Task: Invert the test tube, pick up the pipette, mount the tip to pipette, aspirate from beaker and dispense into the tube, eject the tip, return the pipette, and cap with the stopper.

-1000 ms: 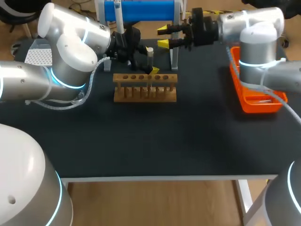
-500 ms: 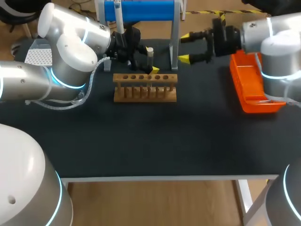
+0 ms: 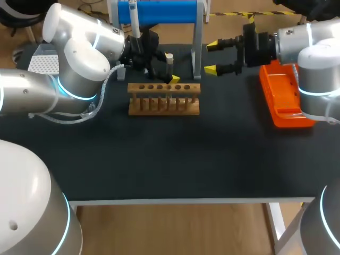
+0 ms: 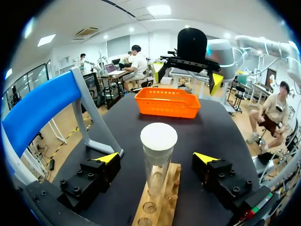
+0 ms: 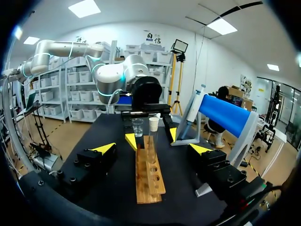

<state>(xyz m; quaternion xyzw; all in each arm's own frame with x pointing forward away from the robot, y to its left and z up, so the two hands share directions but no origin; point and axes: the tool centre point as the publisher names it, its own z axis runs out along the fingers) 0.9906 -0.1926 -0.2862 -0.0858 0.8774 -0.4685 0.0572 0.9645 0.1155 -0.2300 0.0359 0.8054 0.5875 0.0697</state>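
Observation:
A clear test tube with a white top stands upright in the wooden rack. My left gripper is open around the tube, and its yellow-tipped fingers stand well clear on both sides. My right gripper hangs open and empty above the table, right of the blue stand, facing the rack. The pipette hangs on that stand. A glass beaker sits left of the rack, beneath my left arm.
An orange tray lies at the table's right edge, partly beneath my right arm. A white perforated tip box sits at the far left, partly hidden by my left arm. The stand's grey post rises close to the right gripper.
My right gripper has pulled away from the blue stand toward the right, and its fingers have spread wider. The left arm, tube and rack have not moved.

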